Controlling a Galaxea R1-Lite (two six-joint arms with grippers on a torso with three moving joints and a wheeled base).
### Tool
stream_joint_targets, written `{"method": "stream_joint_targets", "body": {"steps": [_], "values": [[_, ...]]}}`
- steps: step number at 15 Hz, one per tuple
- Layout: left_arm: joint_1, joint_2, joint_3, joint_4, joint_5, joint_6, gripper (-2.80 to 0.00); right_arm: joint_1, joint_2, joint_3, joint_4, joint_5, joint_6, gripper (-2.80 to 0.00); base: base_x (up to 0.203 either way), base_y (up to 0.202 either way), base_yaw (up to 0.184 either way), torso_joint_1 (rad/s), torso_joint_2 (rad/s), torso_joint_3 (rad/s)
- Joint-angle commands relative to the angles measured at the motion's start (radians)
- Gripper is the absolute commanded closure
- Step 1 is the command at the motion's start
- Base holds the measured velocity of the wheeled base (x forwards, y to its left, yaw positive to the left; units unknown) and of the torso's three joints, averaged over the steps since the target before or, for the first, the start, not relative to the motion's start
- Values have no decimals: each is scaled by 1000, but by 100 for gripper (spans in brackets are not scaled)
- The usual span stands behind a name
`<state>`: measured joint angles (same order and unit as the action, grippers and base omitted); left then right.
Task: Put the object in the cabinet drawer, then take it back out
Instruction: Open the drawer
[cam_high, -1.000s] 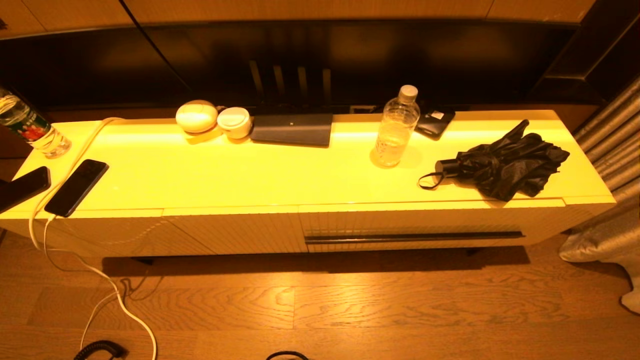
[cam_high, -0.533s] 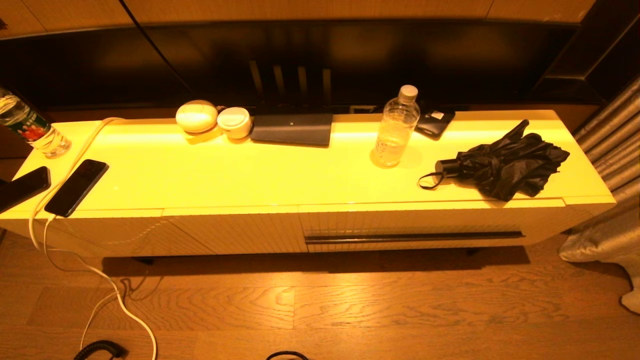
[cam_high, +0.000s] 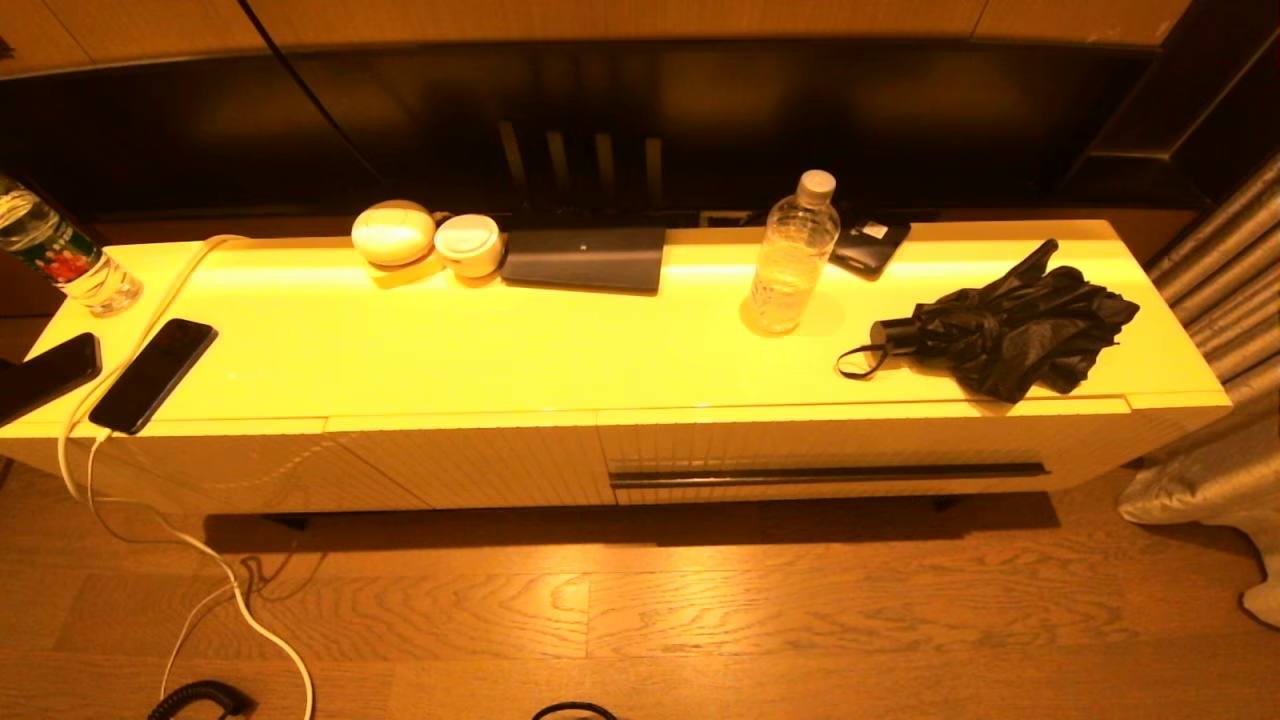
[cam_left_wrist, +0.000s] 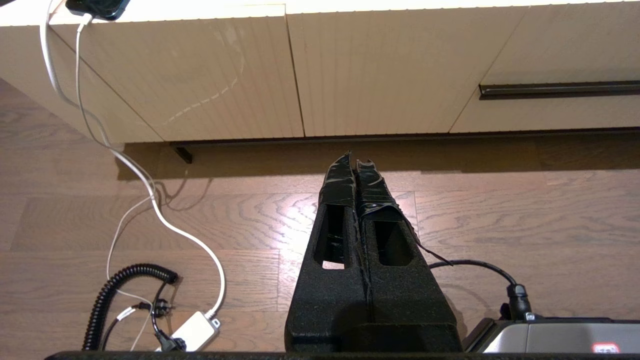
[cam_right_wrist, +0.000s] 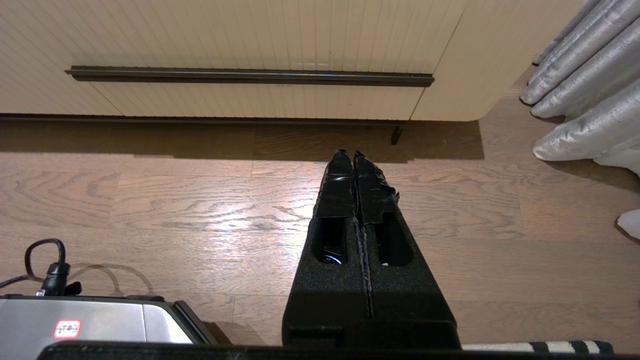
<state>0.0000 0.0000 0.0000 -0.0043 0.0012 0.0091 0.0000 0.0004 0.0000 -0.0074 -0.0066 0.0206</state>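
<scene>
The cabinet drawer (cam_high: 830, 440) is closed at the right of the low cream cabinet, with its long dark handle strip (cam_high: 828, 472) along the ribbed front. On the cabinet top above it lie a crumpled black folding umbrella (cam_high: 1010, 330) and a clear water bottle (cam_high: 793, 255). Neither arm shows in the head view. My left gripper (cam_left_wrist: 355, 159) hangs shut and empty over the wooden floor, in front of the plain ribbed panels. My right gripper (cam_right_wrist: 348, 154) is shut and empty too, low over the floor, facing the drawer's handle strip (cam_right_wrist: 250, 76).
Two phones (cam_high: 150, 375) and a white cable (cam_high: 200, 560) lie at the cabinet's left end, near another bottle (cam_high: 60, 255). Round cream cases (cam_high: 395, 232), a dark flat pad (cam_high: 585, 258) and a small black device (cam_high: 868, 245) line the back. Grey curtains (cam_right_wrist: 585, 75) hang at the right.
</scene>
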Motion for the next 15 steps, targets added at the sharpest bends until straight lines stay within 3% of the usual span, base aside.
{"method": "stream_joint_targets", "body": {"steps": [1,5,11,13,15], "values": [[0,0,2,0,0,0,0,0,-2,-4,12,-1,-9,0,0,0,0,0,0,0],[0,0,2,0,0,0,0,0,2,-70,99,1,-23,0,0,0,0,0,0,0],[0,0,2,0,0,0,0,0,335,-474,193,24,-57,0,0,0,0,0,0,0],[0,0,2,0,0,0,0,1,487,-588,201,39,-124,0,0,0,0,0,0,0],[0,0,2,0,0,0,0,5,620,-650,206,103,-266,0,0,0,0,0,0,0]]}}
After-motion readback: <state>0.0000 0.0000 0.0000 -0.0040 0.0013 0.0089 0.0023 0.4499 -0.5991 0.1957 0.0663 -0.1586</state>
